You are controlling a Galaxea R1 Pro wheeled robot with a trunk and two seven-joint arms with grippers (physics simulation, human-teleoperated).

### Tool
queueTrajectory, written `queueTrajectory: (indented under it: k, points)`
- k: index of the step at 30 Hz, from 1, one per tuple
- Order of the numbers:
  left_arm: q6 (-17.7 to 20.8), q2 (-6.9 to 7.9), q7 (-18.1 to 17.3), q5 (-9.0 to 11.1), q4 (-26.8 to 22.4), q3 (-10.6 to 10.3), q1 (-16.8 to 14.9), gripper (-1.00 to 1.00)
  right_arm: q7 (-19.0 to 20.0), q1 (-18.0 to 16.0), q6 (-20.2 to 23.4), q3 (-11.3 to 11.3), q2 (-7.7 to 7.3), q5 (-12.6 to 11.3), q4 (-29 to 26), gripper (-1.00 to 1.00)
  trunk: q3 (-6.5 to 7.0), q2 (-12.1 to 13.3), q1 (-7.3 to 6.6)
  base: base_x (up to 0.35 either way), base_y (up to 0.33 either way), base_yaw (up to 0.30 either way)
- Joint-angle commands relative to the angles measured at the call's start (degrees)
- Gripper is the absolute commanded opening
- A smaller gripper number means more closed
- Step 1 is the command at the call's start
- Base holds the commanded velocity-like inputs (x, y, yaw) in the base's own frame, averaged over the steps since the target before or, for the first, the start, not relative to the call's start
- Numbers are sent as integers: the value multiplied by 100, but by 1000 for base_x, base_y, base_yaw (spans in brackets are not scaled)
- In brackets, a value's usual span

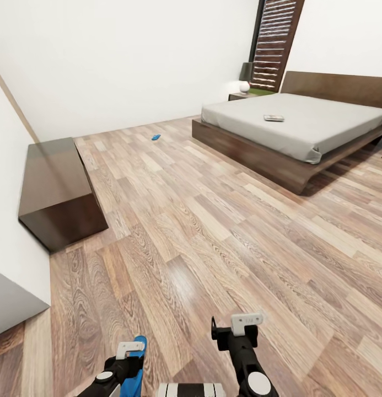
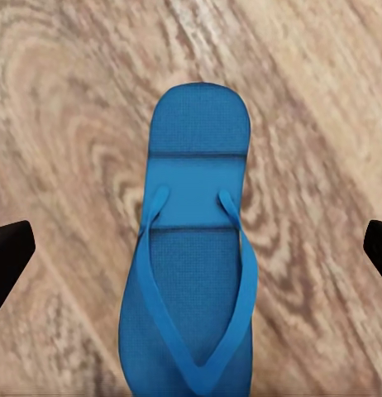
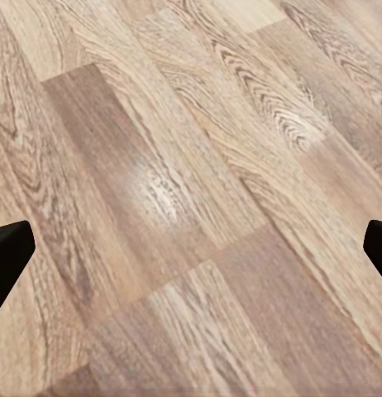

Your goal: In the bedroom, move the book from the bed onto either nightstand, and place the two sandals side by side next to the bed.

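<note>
My left claw [image 1: 130,353] was open above one blue sandal [image 2: 195,265] on the plank floor [image 1: 213,231]. My right claw [image 1: 235,331] stood wide with nothing in it. The other sandal [image 1: 156,137] lay far off on the floor near the wall. The book [image 1: 274,118] rested on the bed [image 1: 301,124], the nightstand [image 1: 241,96] beyond it.

Bed [image 1: 301,124] far right, headboard against back wall. Book [image 1: 273,118] on mattress, mid-top. Nightstand [image 1: 241,96] left of bed head, lamp [image 1: 245,74] on it. One sandal [image 1: 156,137] on floor [image 1: 213,231], left of bed, near back wall. Low cabinet [image 1: 55,190] along left wall. Second sandal [image 2: 195,273] under left gripper [image 1: 127,353], near foreground.
</note>
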Motion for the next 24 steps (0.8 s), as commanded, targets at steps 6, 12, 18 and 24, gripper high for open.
queueTrajectory:
  k: [6, 12, 18, 24]
  points:
    - [-21, 3, 34, 57, 7, -49, -3, 100, -139, -59, 87, 56, 7, 5, -8, 100, -137, -10, 14, 0, 0, 0]
    - [-21, 3, 34, 57, 15, -49, -3, 100, -186, -121, 106, 77, 13, 3, -8, 100, -181, -12, 20, 0, 0, 0]
    - [-22, 3, 34, 57, 11, -49, -3, 100, -205, -156, 120, 85, 14, 1, -9, 100, -181, -12, 20, 0, 0, 0]
    - [-22, 3, 34, 57, 14, -49, -3, 100, -211, -167, 124, 83, 11, 0, -9, 100, -181, -12, 20, 0, 0, 0]
